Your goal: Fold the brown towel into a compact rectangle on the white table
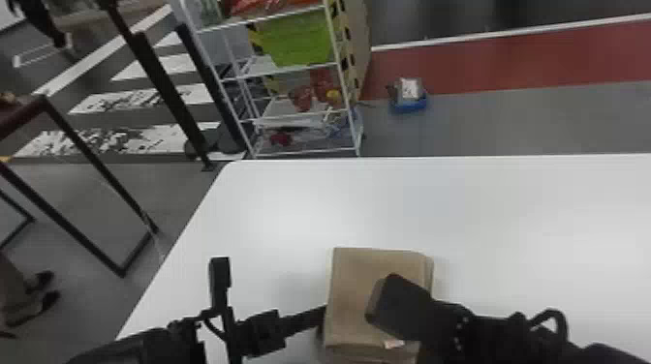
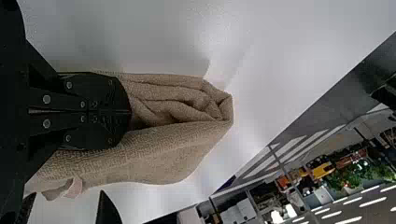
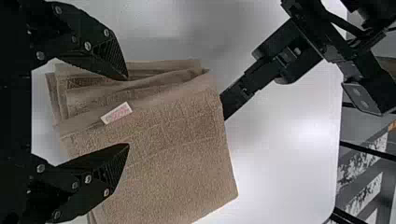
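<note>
Inspected left to right in the head view: a dark metal frame (image 1: 100, 163) stood on the floor beyond the side of the white bench (image 1: 271, 208). A white wire rack (image 1: 222, 92) stood past the far edge, with a green bin (image 1: 302, 41) on an upper level

The left tool (image 1: 317, 317) was at the left side of the brown towel (image 1: 356, 280). In the left wrist view, the 2 fingers of the left tool (image 2: 130, 112) were pressed together against the towel; whether cloth was caught between them could not be told. Several layers showed curled at the towel's end beyond the tips

The towel lay on the bench, folded into a thick, roughly rectangular stack. Its layers were unevenly lined up in the right wrist view, and a small pale label (image 3: 116, 113) with pinkish marks showed on top

The right tool (image 1: 385, 300) was above the right part of the towel, its 2 fingers spread apart with the label side of the stack below them. A small blue container (image 1: 409, 105) with pale contents sat on the floor past the far edge
</note>
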Robot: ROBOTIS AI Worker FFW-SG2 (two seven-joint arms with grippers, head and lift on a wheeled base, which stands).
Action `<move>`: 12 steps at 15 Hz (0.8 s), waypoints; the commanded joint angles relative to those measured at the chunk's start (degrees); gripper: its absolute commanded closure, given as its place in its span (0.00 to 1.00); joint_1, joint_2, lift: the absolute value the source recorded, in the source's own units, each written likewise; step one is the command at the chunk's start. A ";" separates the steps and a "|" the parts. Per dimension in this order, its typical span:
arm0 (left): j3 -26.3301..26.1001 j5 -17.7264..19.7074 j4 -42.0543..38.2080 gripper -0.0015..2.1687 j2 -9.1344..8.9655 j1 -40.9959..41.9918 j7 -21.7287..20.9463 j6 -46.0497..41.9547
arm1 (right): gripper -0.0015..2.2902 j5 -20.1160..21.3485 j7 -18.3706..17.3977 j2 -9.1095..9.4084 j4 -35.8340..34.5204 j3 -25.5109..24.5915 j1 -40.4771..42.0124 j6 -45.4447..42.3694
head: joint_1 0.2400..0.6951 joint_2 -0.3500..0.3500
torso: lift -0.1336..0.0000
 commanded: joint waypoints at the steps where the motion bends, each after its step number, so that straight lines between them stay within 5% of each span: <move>1: 0.13 -0.12 -0.06 0.88 0.00 0.14 0.11 0.00 | 0.02 -2.31 0.33 -0.74 -3.86 -3.07 1.40 -0.53 | 1.00 1.00 | 0.07; 3: 0.48 -0.12 -0.15 0.88 0.00 0.32 0.02 0.00 | 0.05 -10.22 -3.27 -0.74 -6.94 -8.87 3.42 -1.77 | 1.00 1.00 | 0.07; 5: 0.92 -0.12 -0.85 0.88 0.00 0.50 0.02 0.00 | 0.20 -12.16 -7.49 -0.74 -7.46 -10.01 4.21 -2.29 | 1.00 1.00 | 0.07; 6: 1.01 -0.03 -0.85 0.88 0.00 0.50 0.02 0.18 | 0.33 -12.69 -8.63 -0.74 -7.37 -10.10 4.21 -3.00 | 1.00 1.00 | 0.07; 8: 0.83 -0.03 -0.76 0.88 0.00 0.50 0.11 0.00 | 0.75 -17.87 -11.45 -0.65 -7.20 -11.85 4.39 -3.52 | 1.00 1.00 | 0.07; 9: 0.83 -0.03 -0.67 0.88 -0.09 0.50 0.20 0.00 | 0.85 -20.68 -12.76 -0.65 -6.67 -12.91 4.74 -4.58 | 1.00 1.00 | 0.07; 12: 0.74 -0.03 -0.59 0.88 -0.18 0.50 0.28 0.00 | 0.88 -33.34 -14.08 -0.65 0.45 -17.66 5.44 -14.60 | 1.00 1.00 | 0.07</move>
